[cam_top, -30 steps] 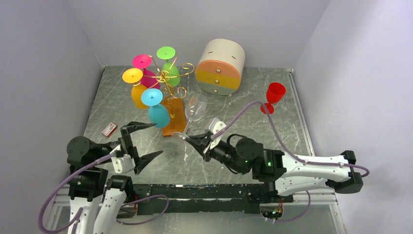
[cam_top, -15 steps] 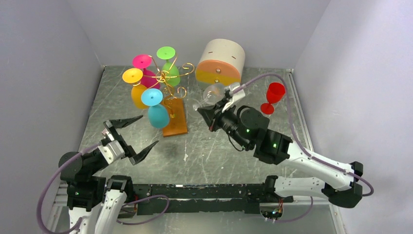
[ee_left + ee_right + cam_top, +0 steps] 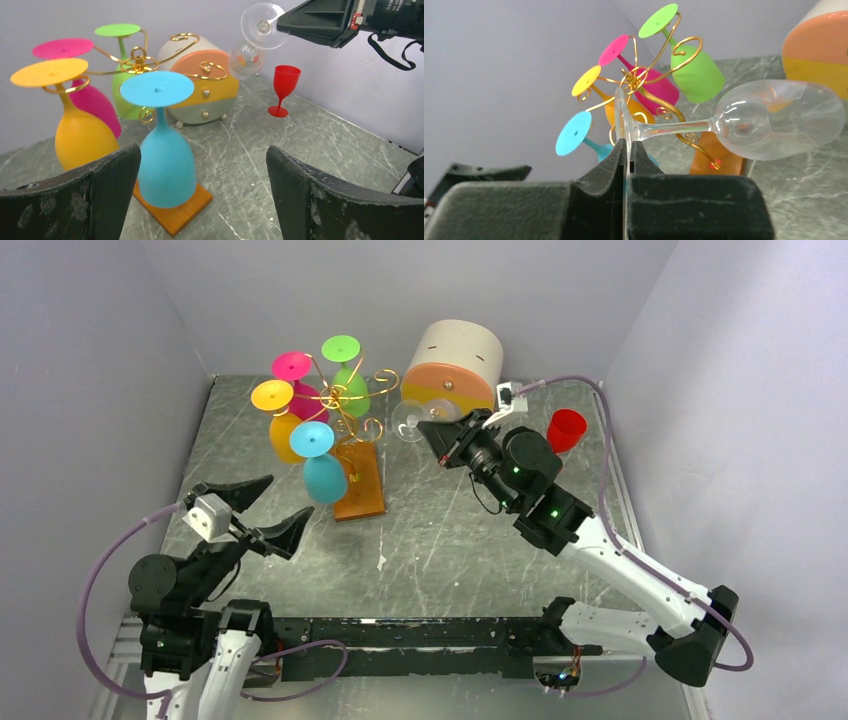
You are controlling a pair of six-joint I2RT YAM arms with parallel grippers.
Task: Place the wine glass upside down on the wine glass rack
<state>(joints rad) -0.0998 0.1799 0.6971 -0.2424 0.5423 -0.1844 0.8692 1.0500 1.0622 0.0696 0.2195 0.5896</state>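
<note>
Right claw (image 3: 628, 147): pinched shut on the foot of the clear wine glass (image 3: 774, 120).
Wine glass: in the air, lying sideways, toward the bench's far edge, just beside the wine glass rack (image 3: 345, 400) and apart from it.
Left claw (image 3: 285, 498): wide, empty, over the near-left corner.
Done: pickup and carry, by the look of it.
Left: turn the bowl down, slide the stem into a free scroll arm, release.

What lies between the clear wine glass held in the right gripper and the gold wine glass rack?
Nothing. In the top view, only bare table shows between the clear wine glass and the nearest curl of the wine glass rack.
</note>
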